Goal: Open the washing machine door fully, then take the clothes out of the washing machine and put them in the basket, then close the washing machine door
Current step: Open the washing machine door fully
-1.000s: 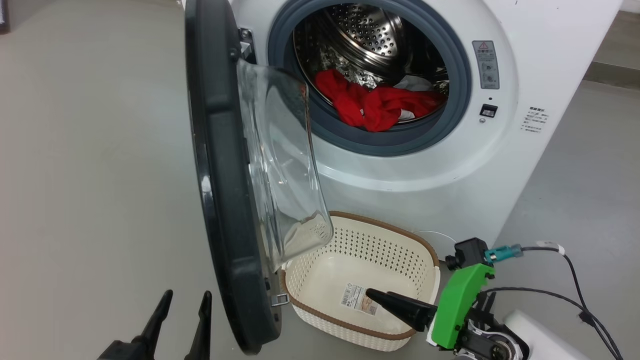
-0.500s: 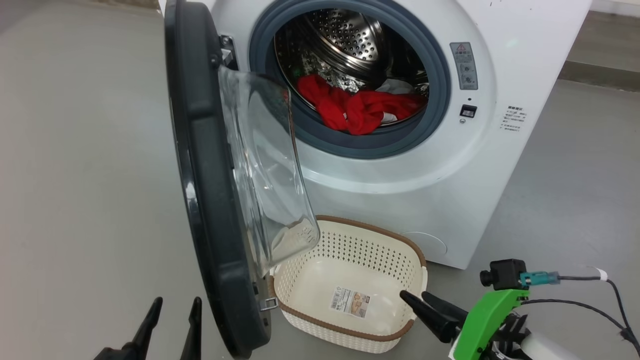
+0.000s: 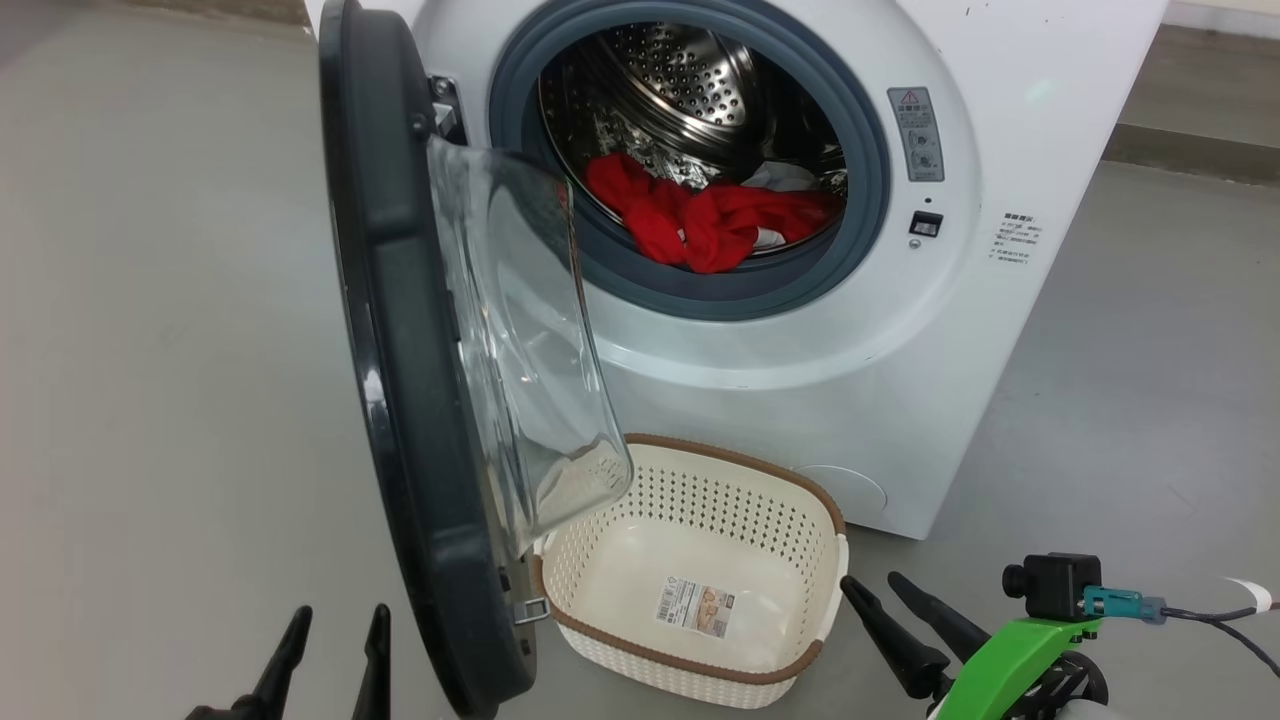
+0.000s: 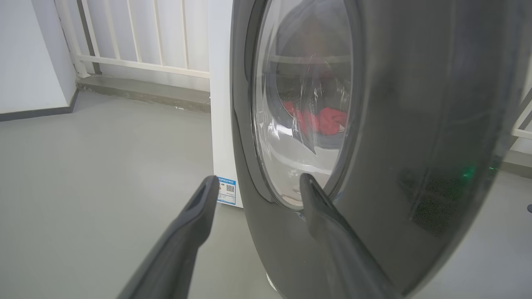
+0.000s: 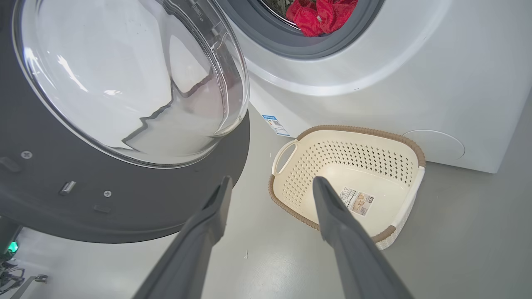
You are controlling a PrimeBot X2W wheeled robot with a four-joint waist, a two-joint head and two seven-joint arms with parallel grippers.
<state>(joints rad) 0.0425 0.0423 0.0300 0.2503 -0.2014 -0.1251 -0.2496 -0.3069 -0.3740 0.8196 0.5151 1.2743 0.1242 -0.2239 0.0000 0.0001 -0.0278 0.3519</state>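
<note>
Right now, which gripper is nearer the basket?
Right. The right gripper hovers open just off the right rim of the basket. The left gripper is on the far side of the open door, which stands between it and the basket.

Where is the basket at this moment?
In the head view, the basket stands on the floor before the washing machine, at lower centre, just right of the open door.

A bare laundry corner, maybe a utility balcony: a white front-loading washer [image 3: 800, 400] stands on smooth grey floor [image 3: 150, 350] with a basket [image 3: 735, 458] before it, a white railing [image 4: 145, 66] and plain wall [image 4: 29, 54] behind.
</note>
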